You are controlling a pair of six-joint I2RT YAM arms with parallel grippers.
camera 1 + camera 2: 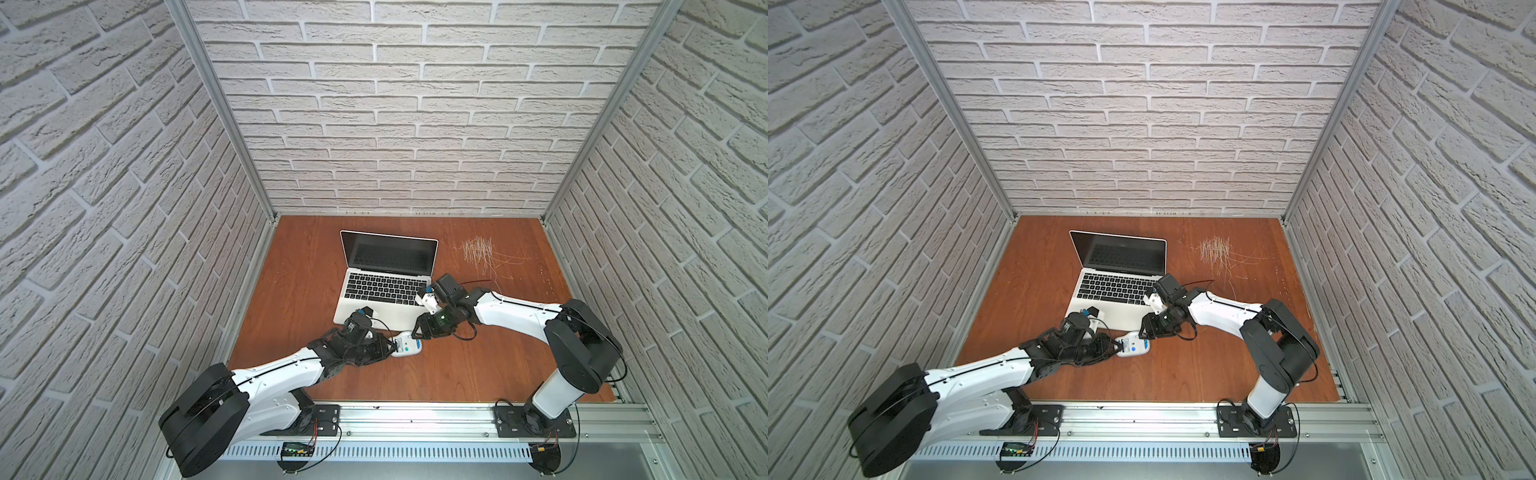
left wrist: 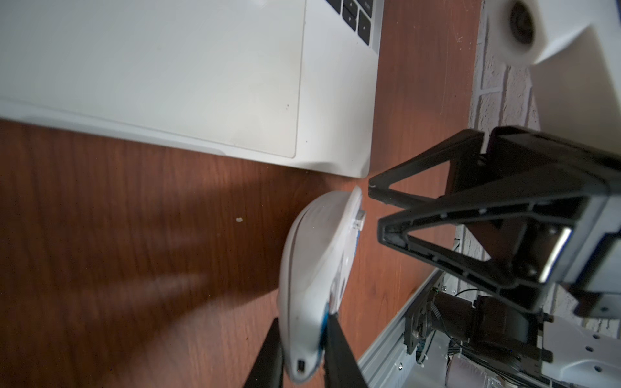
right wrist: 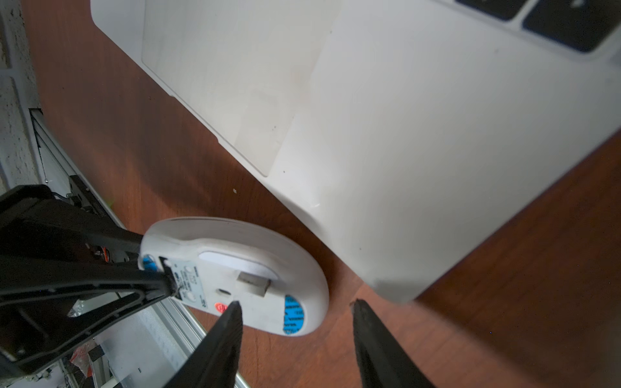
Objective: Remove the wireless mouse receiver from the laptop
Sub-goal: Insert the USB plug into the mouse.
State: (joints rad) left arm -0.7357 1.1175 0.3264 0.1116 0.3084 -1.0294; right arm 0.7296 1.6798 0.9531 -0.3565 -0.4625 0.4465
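Cell with brick-pattern walls (image 1: 415, 124) and a reddish-brown wood table (image 1: 291, 291). Pale scratches (image 1: 478, 253) mark its far right part.

Laptop (image 1: 386, 286) sits mid-table with the lid open. It has a silver body, black keys, a large trackpad and a dark, black-bezelled screen. The writing under the screen is too small to read.

Mouse (image 1: 407, 347) is white and oval, just off the laptop's near right corner, with its underside turned up. I cannot tell whether it touches the table.

The right wrist view shows the underside:
- blue stickers (image 3: 295, 312) at both ends, print blurred
- a small red-orange round sticker (image 3: 220, 307)
- a grey label (image 3: 190, 284) with unreadable fine print

Receiver (image 3: 252, 284) is a short silvery stub seated in a recess in the mouse's underside, apart from the laptop. In the left wrist view it juts from the underside (image 2: 359, 215).

Left gripper (image 1: 390, 347) is clamped on the mouse's end, one finger on each face (image 2: 302, 319).

Right gripper (image 1: 417, 332) holds nothing and its jaws stand apart (image 3: 295, 304). One tip is over the underside beside the red-orange sticker and the other is off the mouse's edge. The tips are near the receiver, not touching it.
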